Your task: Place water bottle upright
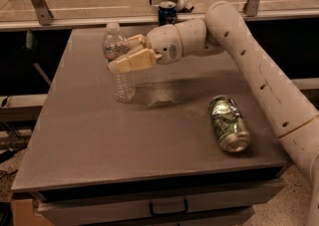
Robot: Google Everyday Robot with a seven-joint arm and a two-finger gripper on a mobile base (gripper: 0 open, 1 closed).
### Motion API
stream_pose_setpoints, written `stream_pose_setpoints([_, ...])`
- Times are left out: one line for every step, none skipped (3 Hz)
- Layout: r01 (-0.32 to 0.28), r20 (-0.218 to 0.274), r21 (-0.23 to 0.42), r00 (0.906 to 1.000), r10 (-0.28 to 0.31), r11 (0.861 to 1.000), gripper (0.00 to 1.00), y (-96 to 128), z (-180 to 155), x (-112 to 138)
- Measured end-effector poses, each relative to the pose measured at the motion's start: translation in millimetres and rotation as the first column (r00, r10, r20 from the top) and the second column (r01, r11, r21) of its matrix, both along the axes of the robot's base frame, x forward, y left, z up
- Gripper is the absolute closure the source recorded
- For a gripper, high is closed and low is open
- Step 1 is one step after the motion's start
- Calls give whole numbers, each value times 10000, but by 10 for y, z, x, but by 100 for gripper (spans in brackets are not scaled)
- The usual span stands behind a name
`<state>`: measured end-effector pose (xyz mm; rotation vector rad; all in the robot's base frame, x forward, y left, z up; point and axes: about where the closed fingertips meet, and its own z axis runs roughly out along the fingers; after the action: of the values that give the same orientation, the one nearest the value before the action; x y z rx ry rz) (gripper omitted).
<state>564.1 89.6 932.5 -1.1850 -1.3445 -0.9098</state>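
The water bottle point(123, 84) is clear and ribbed with a white cap. It stands upright on the grey table point(89, 135), left of the middle, with its base on or just at the tabletop. My gripper point(120, 54) reaches in from the right. Its tan fingers point(133, 61) sit on either side of the bottle's upper body, opening to release it. The front finger hides the bottle's label band.
A green drink can point(229, 123) lies on its side on the right part of the table. A blue drink can point(167, 12) stands on the table, near its far edge. My white arm point(259, 75) spans the right side above the table.
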Motion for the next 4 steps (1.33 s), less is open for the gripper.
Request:
stream_pose_setpoints([70, -40, -31, 10000, -70, 10000, 0, -64, -8, -26])
stream_pose_setpoints([690, 177, -253, 9975, -685, 9973, 0, -292, 161, -77])
stream_pose_setpoints([1927, 635, -432, 9798, -1898, 9803, 0, -675, 528, -243])
stream_pose_setpoints([3715, 1454, -349, 9203, -3631, 9278, 0, -1183, 1011, -489])
